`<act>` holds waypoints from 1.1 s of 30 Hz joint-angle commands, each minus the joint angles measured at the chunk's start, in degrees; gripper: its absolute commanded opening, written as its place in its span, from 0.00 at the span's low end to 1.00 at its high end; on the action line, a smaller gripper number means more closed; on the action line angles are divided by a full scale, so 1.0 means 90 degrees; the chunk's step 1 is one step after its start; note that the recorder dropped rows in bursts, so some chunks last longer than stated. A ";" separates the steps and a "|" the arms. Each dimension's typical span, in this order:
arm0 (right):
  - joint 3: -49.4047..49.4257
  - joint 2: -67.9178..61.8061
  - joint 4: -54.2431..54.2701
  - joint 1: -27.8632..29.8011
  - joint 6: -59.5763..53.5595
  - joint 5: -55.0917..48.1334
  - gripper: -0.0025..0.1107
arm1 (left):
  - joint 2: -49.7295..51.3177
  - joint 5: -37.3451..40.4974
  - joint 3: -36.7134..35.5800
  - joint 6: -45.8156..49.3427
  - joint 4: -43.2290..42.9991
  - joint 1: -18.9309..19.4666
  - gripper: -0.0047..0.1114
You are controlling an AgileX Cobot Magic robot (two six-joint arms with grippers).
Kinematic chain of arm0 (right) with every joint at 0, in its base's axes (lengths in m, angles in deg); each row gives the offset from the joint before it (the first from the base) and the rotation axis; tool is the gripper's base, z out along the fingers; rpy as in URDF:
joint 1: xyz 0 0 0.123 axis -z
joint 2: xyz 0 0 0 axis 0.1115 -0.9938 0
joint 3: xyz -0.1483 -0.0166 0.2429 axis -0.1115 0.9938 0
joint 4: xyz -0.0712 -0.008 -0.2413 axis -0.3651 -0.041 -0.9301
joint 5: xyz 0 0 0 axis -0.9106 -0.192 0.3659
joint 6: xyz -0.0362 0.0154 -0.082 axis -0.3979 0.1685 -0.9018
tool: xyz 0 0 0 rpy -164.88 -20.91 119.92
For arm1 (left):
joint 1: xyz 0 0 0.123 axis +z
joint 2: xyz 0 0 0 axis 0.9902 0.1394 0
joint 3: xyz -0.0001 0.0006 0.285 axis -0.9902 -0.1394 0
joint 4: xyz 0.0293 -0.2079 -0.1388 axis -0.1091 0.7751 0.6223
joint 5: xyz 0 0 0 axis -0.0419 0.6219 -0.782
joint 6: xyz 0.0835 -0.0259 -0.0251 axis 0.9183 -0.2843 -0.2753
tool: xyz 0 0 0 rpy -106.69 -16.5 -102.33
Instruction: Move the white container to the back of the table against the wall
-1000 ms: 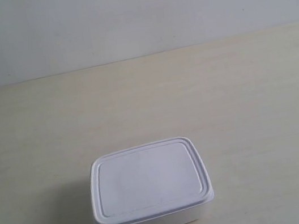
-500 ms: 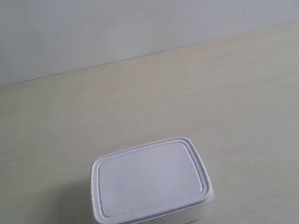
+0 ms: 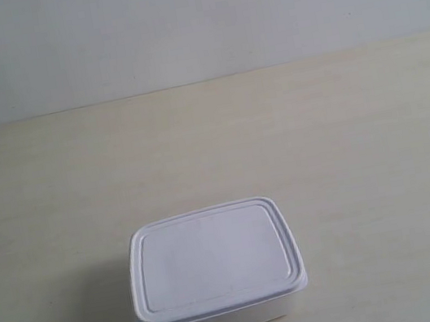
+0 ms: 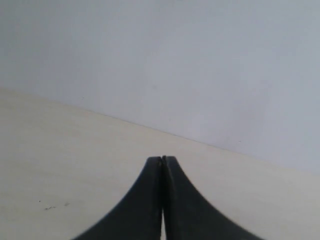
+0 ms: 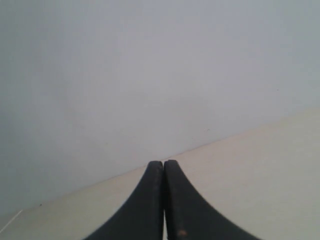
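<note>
We see our left fingers (image 4: 157,169) pressed together with nothing between them, above the tabletop (image 4: 60,150) and facing the wall (image 4: 160,60). In the exterior view the container (image 3: 225,321) rests on the tabletop at the near edge, a little left of centre, its lid (image 3: 213,256) on. It lies well apart from the wall, with a wide stretch of pale wood between them. Our right fingers (image 5: 158,172) are likewise pressed together, pinching nothing, and face the line where wall meets tabletop.
</note>
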 commanded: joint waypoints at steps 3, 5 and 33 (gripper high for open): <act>-0.1474 -0.1354 -0.0024 -0.0008 -0.0090 -0.0853 0.02 | 0.1011 0.0212 0.0804 -0.0025 0.0652 0.0012 0.04; -0.1965 -0.2065 -0.0024 -0.0008 -0.0144 -0.1179 0.02 | 0.1477 0.0600 0.1350 0.0088 0.0652 0.0012 0.04; -0.5033 -0.5700 0.2889 -0.0123 -0.3289 -0.4862 0.02 | 0.4833 0.2498 0.3593 0.2291 0.1758 -0.2624 0.04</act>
